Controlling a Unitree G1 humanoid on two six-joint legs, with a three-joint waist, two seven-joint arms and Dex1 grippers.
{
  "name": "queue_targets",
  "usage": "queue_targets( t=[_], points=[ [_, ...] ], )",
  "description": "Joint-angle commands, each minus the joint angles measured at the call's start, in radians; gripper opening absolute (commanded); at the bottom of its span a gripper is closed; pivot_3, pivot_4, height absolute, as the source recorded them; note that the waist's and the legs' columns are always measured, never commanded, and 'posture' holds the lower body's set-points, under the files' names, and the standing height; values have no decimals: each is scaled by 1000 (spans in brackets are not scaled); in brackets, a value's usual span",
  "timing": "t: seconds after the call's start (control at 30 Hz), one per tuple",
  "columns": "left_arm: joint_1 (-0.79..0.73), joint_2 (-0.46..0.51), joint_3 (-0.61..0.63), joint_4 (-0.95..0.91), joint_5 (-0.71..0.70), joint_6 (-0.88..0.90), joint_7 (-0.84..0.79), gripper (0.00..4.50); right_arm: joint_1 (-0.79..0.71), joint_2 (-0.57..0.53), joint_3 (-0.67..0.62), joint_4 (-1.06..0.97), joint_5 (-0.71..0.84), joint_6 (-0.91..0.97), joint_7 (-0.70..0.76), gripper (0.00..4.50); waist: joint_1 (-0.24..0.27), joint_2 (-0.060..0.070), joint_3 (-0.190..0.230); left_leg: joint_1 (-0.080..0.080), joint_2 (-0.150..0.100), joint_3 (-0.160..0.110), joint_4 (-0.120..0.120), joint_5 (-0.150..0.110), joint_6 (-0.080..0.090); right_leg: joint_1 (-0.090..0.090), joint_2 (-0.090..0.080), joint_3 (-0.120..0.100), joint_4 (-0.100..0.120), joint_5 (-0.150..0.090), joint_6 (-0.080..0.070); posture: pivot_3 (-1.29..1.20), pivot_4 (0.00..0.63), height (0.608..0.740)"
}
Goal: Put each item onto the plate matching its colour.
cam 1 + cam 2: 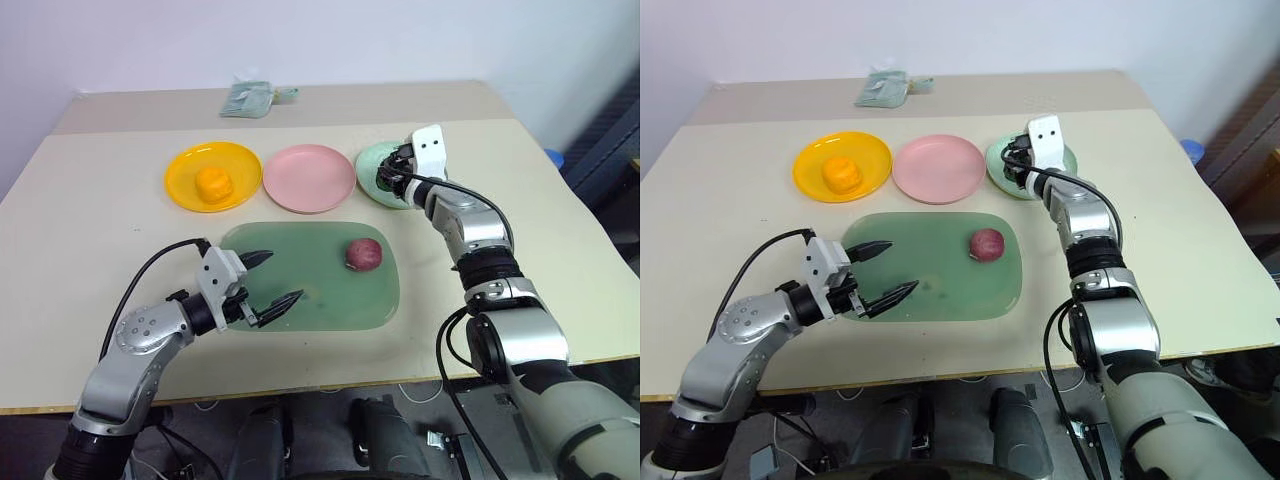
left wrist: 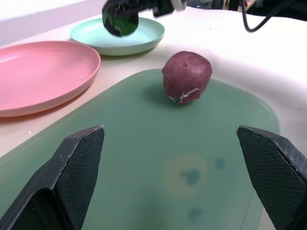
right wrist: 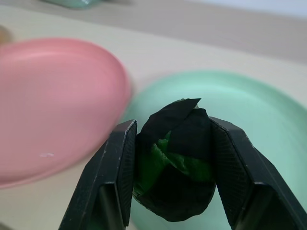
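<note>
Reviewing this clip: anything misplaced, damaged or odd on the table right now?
Little stands out. The maroon item sits on the green board, not on the pink plate, and shows a pale crack-like line near its base. The orange item lies on the yellow plate. The right gripper holds the dark green item over the mint plate.

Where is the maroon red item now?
The maroon red item lies on the green board, toward the robot's right side, in front of the pink plate.

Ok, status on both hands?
Right hand shut on green item, over mint plate. Left hand open, above board. Nothing in the way.
</note>
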Motion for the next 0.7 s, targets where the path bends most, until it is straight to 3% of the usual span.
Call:
queue_targets(
  t=[0.03, 0.13, 0.23, 0.33, 0.57, 0.7],
  points=[
    [-9, -1, 3, -48, -21, 11, 5, 4500, -64, -3, -35, 74, -1, -67, -6, 2212, -1, 0, 0, 0, 0, 0, 0, 0, 0, 0, 0, 0, 0, 0, 0, 0, 150, 740],
    [1, 1, 10, -45, -23, 4, -2, 4500, -78, -3, -53, 105, 9, -98, -2, 3098, -1, 1, 0, 0, 0, 0, 0, 0, 0, 0, 0, 0, 0, 0, 0, 0, 150, 740],
    [17, 3, 16, -36, -22, -10, -10, 4500, -59, -7, -49, 55, 1, -138, 15, 4462, -1, 1, 0, 0, 0, 0, 0, 0, 0, 0, 0, 0, 0, 0, 0, 0, 150, 740],
    [33, 5, 22, -35, -21, -21, -14, 4500, 18, -23, -16, -97, -8, -166, 84, 4462, -1, 2, 1, 0, 1, 0, 0, 0, 0, 0, 0, 0, 0, 0, 0, 0, 150, 740],
    [55, 21, 28, -21, -17, -38, -34, 4500, 374, -150, 95, -750, 160, 17, 494, 4462, 7, 2, 1, 0, 1, -2, -1, 0, 1, 0, -1, 0, -1, 0, 1, 0, 150, 740],
    [50, 39, 53, 14, -29, -56, -65, 4500, 499, -220, 136, -908, 167, 97, 549, 4462, 6, 2, 1, 0, 1, -1, 0, 0, 1, 1, -2, 0, -1, -2, -3, 0, 150, 740]
  ],
)
